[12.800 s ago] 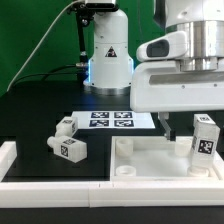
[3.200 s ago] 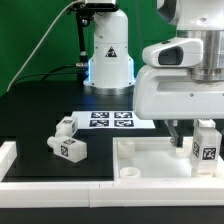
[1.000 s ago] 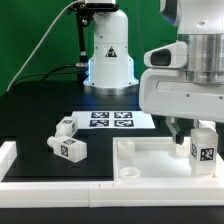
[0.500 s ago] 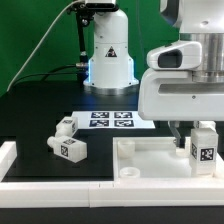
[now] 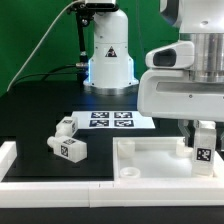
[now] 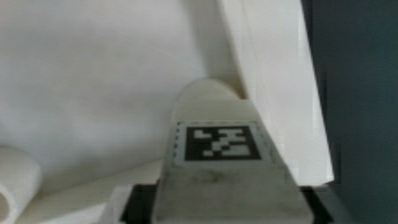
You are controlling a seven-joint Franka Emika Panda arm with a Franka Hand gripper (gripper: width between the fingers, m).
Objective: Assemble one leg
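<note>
Black tabletop [image 5: 40,110], green backdrop: end effector [image 5: 203,135] clamps the leg [image 5: 204,150] upright at four o'clock, over the panel [image 5: 150,160], likely screwing it into its corner socket. Two spare legs [image 5: 68,140] wait at nine o'clock.

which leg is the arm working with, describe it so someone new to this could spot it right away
Start at the big white rimmed panel at the front of the table, toward the exterior view's right. At its right end, directly under the arm's bulky white head, stands the leg, upright, a tag facing the camera. The two other legs lie on the black table left of the panel, with a sheet of printed tags right beside them.
</note>
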